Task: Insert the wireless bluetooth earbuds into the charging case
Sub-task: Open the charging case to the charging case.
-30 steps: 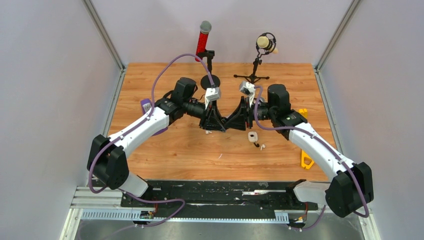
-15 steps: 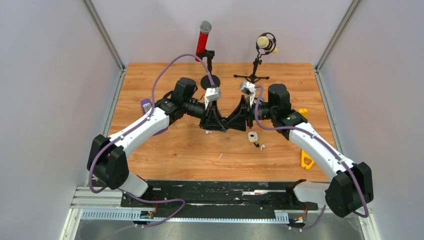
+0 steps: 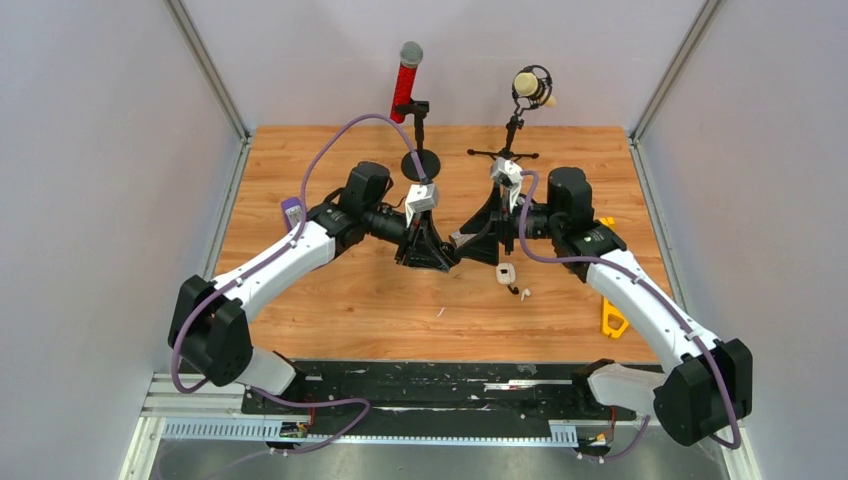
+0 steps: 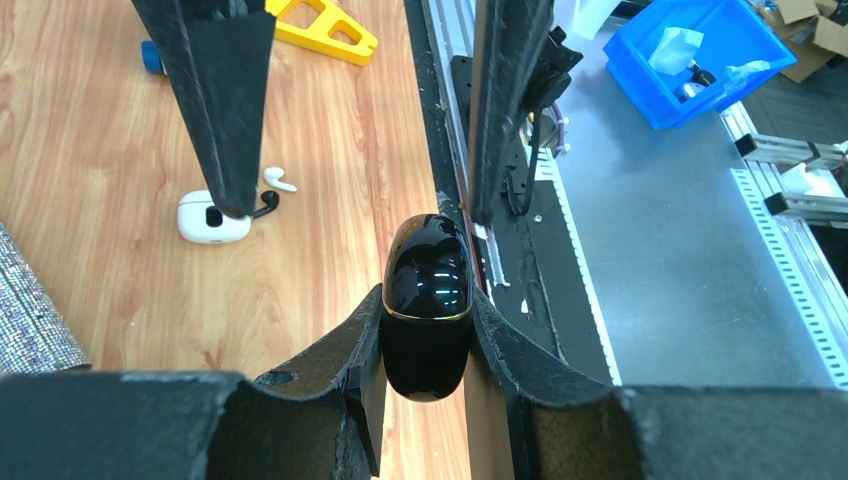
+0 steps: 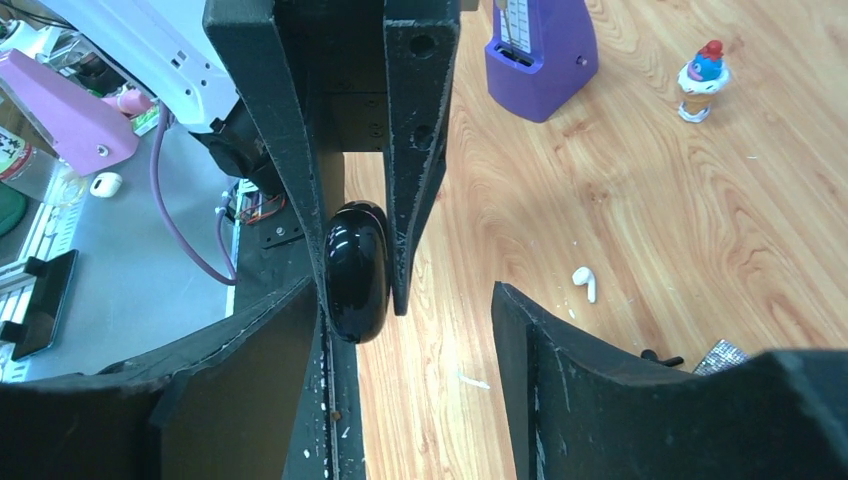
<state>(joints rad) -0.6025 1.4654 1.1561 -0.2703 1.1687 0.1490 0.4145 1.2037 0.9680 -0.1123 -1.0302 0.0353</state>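
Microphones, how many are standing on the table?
2. The red microphone stands at the back, left of centre; the cream microphone stands to its right. I see no others.

Black case (image 5: 357,268) pinched in left tool (image 5: 358,300), right tool (image 5: 403,325) spread, white earbud (image 5: 585,283) nearby

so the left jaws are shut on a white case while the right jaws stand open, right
Not quite. What the left jaws are shut on is a glossy black case, not a white one, as the left wrist view shows; the white case lies on the table. The right jaws do stand open.
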